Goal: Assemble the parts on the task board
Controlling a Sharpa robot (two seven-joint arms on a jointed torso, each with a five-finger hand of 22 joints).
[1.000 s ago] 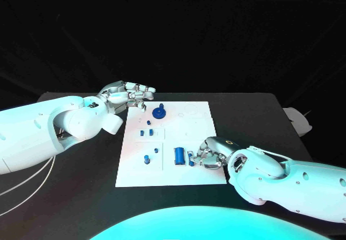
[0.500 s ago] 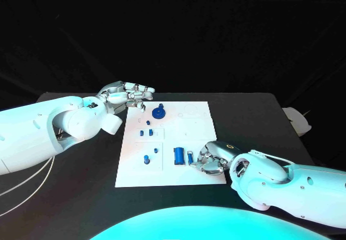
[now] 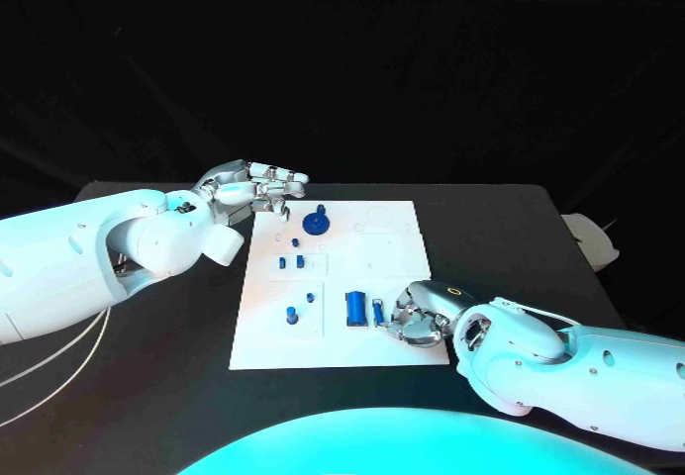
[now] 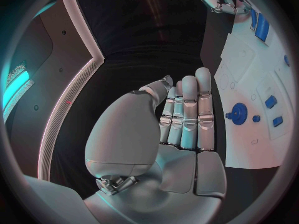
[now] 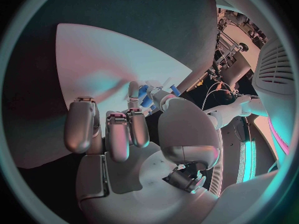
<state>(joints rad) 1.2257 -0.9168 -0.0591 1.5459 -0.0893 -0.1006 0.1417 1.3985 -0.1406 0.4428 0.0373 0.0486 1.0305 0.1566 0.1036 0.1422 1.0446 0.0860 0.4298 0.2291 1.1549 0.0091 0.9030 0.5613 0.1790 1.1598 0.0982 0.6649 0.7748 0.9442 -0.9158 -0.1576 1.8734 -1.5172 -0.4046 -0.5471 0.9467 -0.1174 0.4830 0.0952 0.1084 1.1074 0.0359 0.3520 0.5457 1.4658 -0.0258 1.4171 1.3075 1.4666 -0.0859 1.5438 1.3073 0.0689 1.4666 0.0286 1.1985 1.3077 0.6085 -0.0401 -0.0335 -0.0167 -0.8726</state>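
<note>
The white task board (image 3: 374, 346) lies flat in the middle of the black surface (image 3: 500, 228), and the blue parts sit spread over its left half and just right of its middle. Near the far edge stands a round blue part with a knob (image 3: 316, 222), with a small blue dot (image 3: 296, 241) just in front of it. Below those, a marked square on the board holds two short blue pieces (image 3: 291, 263) side by side. Nearer the robot, a small blue peg (image 3: 290, 315) stands close to the board's left side, and a larger dark blue block (image 3: 352, 308) lies lengthwise beside a thin blue piece (image 3: 377, 312). The right hand (image 3: 416, 315) hovers over the board just beside that thin piece, its fingers curled down; the right wrist view shows small blue parts (image 5: 147, 95) at its fingertips (image 5: 132, 92), but whether it actually grips one cannot be told. The left hand (image 3: 261, 187) hovers at the board's far left corner, holding nothing; in the left wrist view its fingers (image 4: 188, 109) are straight and held together.
</note>
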